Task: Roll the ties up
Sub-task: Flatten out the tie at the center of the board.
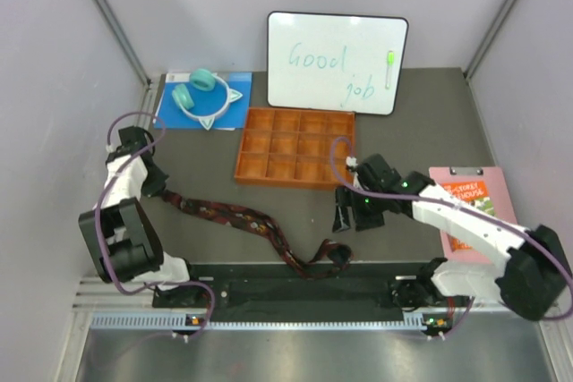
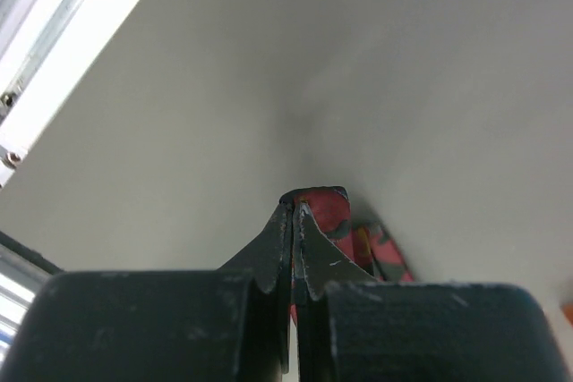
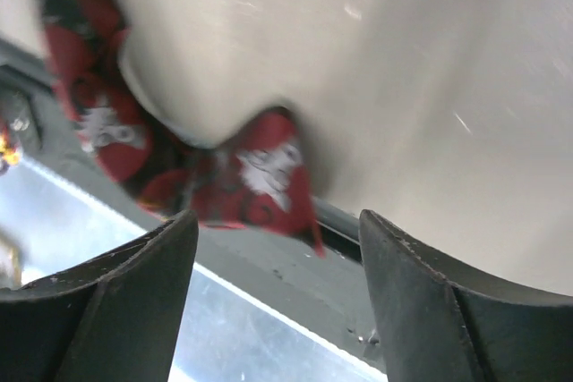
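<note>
Nearest you, a metal rail is running along the front edge, with both arm bases sitting just behind it. Past that, the tie is lying unrolled on the dark grey table. It is stretching diagonally from the left side toward the front middle, where its end is bunching up (red with a dark and white pattern up close).

Your left gripper is pinching the tie's left end. In its wrist view that gripper is pressing its jaws together, with the tie poking out past the tips. Your right gripper is hanging over the table near the bunched end. In its own view the right gripper is standing spread wide and gripping nothing, with the tie lying beyond the fingers.

Farther out, a pink clipboard is lying at the right and an orange compartment tray is sitting mid-table. At the back, a blue sheet is carrying teal headphones. A whiteboard reading "Good job" is leaning there with a green marker on it. Pale walls are closing in three sides.
</note>
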{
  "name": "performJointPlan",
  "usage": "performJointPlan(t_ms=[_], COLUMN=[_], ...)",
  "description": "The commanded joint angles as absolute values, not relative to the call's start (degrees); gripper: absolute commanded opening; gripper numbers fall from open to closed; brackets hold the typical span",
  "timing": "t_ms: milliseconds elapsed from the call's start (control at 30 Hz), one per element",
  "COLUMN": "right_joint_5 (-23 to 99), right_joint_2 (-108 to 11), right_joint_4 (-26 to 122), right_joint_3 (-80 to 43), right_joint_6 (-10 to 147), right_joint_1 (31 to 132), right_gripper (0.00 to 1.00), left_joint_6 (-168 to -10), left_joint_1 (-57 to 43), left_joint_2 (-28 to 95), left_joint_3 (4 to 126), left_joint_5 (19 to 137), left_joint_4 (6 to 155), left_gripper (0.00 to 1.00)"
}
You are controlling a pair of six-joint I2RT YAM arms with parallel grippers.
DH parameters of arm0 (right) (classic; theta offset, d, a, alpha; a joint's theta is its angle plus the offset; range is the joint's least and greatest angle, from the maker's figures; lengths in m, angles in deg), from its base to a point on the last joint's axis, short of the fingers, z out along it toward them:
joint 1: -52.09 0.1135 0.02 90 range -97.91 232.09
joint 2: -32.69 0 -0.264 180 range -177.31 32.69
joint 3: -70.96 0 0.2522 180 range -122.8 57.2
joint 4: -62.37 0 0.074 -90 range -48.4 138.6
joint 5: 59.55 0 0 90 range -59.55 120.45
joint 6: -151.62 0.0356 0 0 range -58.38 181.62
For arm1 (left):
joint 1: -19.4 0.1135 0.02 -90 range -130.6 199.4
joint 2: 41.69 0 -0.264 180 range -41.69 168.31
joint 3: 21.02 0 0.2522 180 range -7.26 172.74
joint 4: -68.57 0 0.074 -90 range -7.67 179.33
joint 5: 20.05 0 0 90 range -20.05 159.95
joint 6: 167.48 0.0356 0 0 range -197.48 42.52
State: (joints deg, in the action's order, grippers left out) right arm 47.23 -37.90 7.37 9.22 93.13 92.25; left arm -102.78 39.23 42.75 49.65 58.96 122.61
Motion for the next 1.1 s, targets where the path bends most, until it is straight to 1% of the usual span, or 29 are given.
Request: performJointPlan(t_ms=[0, 133, 200, 333, 400, 467, 567, 667, 767, 800, 867, 933, 1067], right_joint_5=[37.3, 35.1, 34.1, 33.6, 33.8, 33.5, 33.0, 30.9, 27.2, 26.9, 27.8, 29.4, 29.8], right_joint_2=[-31.1, -30.8, -30.9, -30.8, -31.5, -31.6, -28.8, -22.3, -14.9, -12.9, -8.4, -6.3, -8.8], right_joint_4=[5.4, 7.3, 8.5, 11.7, 13.2, 13.4, 14.0, 14.2, 12.1, 11.8, 12.0, 13.5, 14.8], right_joint_3=[15.0, 18.8, 20.5, 22.3, 22.8, 22.4, 22.2, 22.7, 25.0, 26.1, 29.3, 32.8, 34.7], right_joint_6=[102.4, 107.3, 109.4, 110.6, 110.2, 110.0, 109.5, 109.3, 110.9, 112.0, 113.8, 114.7, 115.3], right_joint_1=[95.8, 101.9, 103.1, 103.6, 103.7, 104.0, 105.1, 106.0, 106.1, 106.0, 106.1, 106.1, 107.3], right_gripper=[0.73, 0.73, 0.72, 0.67, 0.62, 0.61, 0.61, 0.62, 0.59, 0.54, 0.51, 0.5, 0.5], left_joint_6=[-102.1, -101.9, -101.7, -101.6, -101.5, -101.5, -101.5, -101.5, -101.5, -101.5, -101.5, -101.5, -101.5], left_joint_1=[38.7, 38.4, 38.5, 38.4, 38.4, 38.4, 38.4, 38.4, 38.4, 38.5, 38.4, 38.4, 38.4], left_joint_2=[37.7, 36.8, 36.8, 37.2, 37.3, 37.5, 37.7, 37.4, 37.1, 37.0, 36.9, 37.0, 36.8], left_joint_3=[46.8, 46.2, 46.3, 46.4, 46.5, 46.6, 46.6, 46.6, 46.6, 46.6, 46.7, 46.7, 46.7], left_joint_5=[61.4, 61.9, 61.5, 61.9, 61.6, 61.6, 61.4, 61.4, 61.2, 61.1, 61.0, 61.0, 61.2], left_joint_4=[123.5, 122.9, 122.7, 122.5, 122.5, 122.5, 122.3, 122.4, 122.4, 122.3, 122.2, 122.3, 122.3], left_gripper=[0.0, 0.0, 0.0, 0.0, 0.0, 0.0, 0.0, 0.0, 0.0, 0.0, 0.0, 0.0, 0.0])
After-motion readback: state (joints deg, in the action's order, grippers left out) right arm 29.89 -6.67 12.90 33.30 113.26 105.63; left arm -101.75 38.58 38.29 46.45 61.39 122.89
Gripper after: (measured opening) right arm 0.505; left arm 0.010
